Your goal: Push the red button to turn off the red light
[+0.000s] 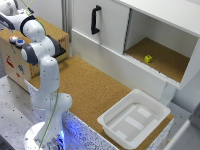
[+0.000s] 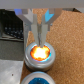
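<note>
Red button (image 2: 40,52) sits under the wrist camera; round, glossy dome glowing orange-red with a bright hot spot, ringed by a pale grey rim; light on it reads as lit; it rests on the cork surface (image 2: 67,37), grainy brown and speckled. Blue button (image 2: 41,78) just beside it, same round shape with pale rim, sparkly blue cap, partly cut off by the frame edge. Gripper (image 2: 40,36) hangs directly above the red button; fingers (image 2: 37,30) grey and narrow, drawn together with only a thin slit between tips, nothing held; tips near or touching the button top, contact cannot be told from blur. Dark keyboard-like panel (image 2: 11,27) behind, blurred.

Exterior view: white Franka arm (image 1: 45,65) rises from its base at lower left, upper links folded back toward the top left corner, wrist out of frame; buttons visible at upper left. Cardboard box (image 1: 20,60) behind the arm, brown with stickers. Cork-topped bench (image 1: 95,90) runs diagonally; white plastic bin (image 1: 109,122), rectangular with smooth walls, at its near end. White cabinet (image 1: 107,22) with black handle (image 1: 94,20); open compartment cork-lined, small yellow block (image 1: 148,59) inside.
</note>
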`<control>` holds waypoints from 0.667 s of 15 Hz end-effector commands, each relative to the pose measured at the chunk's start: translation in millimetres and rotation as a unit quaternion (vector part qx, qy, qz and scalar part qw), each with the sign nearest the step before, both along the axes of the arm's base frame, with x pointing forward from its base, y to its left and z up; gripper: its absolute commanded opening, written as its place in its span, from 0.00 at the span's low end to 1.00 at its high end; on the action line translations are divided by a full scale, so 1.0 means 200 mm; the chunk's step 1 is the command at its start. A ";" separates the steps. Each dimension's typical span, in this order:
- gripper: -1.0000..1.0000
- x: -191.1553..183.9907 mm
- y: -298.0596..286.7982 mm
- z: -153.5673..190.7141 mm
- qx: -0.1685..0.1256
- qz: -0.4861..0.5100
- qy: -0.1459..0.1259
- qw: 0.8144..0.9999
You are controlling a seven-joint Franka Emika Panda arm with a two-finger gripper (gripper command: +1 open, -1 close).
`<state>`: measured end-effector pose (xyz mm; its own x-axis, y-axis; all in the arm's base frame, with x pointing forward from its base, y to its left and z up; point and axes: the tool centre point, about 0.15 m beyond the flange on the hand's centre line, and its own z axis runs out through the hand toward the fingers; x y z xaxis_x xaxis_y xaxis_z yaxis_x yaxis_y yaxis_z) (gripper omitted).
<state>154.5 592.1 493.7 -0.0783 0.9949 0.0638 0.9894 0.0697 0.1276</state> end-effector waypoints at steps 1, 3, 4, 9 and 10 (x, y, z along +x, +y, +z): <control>0.00 0.07 0.13 -0.10 -0.068 0.006 0.029 0.997; 0.00 0.08 0.13 -0.14 -0.075 0.009 0.030 0.997; 0.00 0.08 0.13 -0.16 -0.078 0.010 0.031 0.996; 0.00 0.08 0.08 -0.23 -0.101 0.009 0.026 0.994; 0.00 0.09 0.07 -0.21 -0.097 0.005 0.024 0.995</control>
